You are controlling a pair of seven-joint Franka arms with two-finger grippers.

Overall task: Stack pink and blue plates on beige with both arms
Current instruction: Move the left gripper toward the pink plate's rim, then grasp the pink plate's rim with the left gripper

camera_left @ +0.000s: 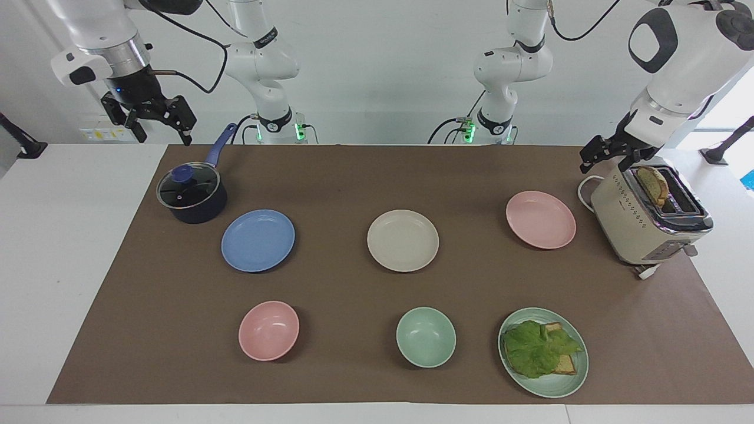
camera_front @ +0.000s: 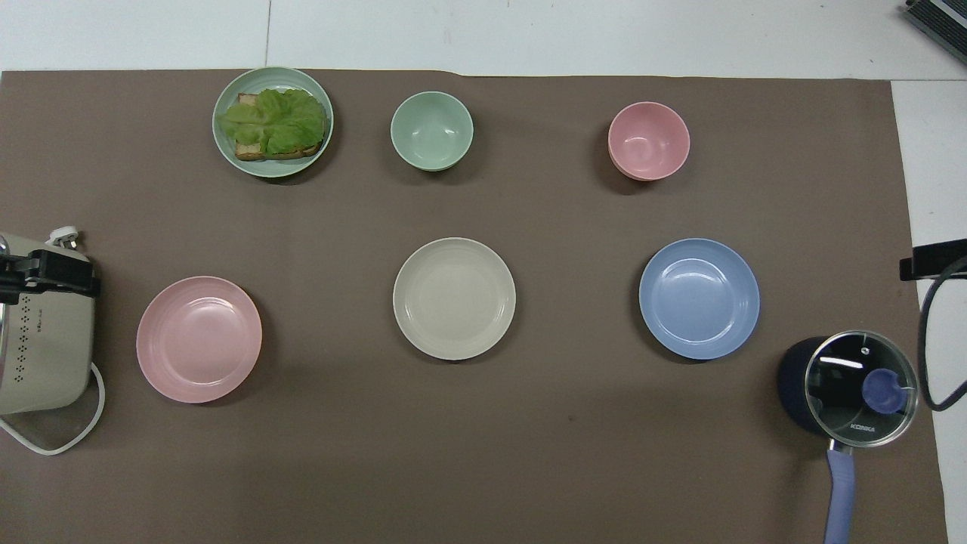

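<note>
Hanging up high with both pincers wide apart, I hold nothing. My left gripper (camera_left: pixel 609 158) is over the toaster (camera_left: pixel 648 218); my right gripper (camera_left: pixel 156 118) waits near the pot (camera_left: pixel 191 194). The beige plate (camera_left: pixel 403 240) sits mid-table, the pink plate (camera_left: pixel 541 219) at its three o'clock in the facing view, the blue plate (camera_left: pixel 258 240) at nine. I might bump the toaster going down. Farther off sit a pink bowl (camera_left: pixel 268 330) and a green bowl (camera_left: pixel 425 337).

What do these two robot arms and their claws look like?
Both arms are glossy white, built of rounded jointed segments with dark bands at the joints, and black cables loop along them. Green lights glow at their bases. The right gripper and the left gripper are black two-finger claws.
</note>
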